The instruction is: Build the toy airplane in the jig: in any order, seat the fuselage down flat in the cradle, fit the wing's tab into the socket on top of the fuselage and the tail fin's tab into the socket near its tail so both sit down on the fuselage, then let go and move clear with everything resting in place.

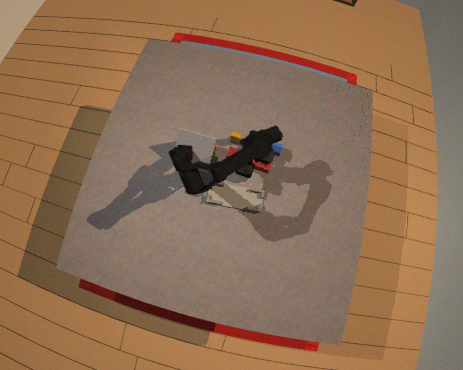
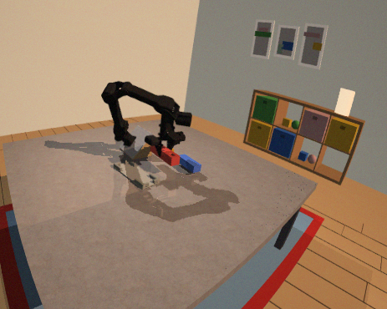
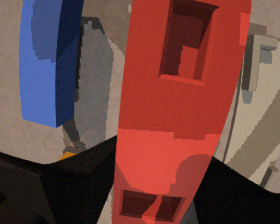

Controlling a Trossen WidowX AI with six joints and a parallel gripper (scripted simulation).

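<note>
The gripper point(image 1: 249, 155) point(image 2: 165, 149) point(image 3: 163, 160) is shut on the red fuselage point(image 1: 262, 166) point(image 2: 170, 157) point(image 3: 163, 107), across its body near the middle. The fuselage appears a little above the table, its two sockets facing up. The cream jig point(image 1: 219, 199) point(image 2: 134, 173) point(image 3: 263, 92) stands beside it, empty, partly under the arm's shadow. The blue wing point(image 1: 278, 148) point(image 2: 190, 164) point(image 3: 39, 90) lies on the table on the other side of the fuselage. The orange-yellow tail fin point(image 1: 235, 137) point(image 3: 68, 156) lies behind the gripper, mostly hidden in the wrist view.
A pale upright panel point(image 1: 196, 141) stands near the arm's base, with a brown piece point(image 2: 144, 153) beside it. The arm spans over the area between the panel and the parts. The grey table point(image 1: 210, 280) point(image 2: 113, 238) carries all of them.
</note>
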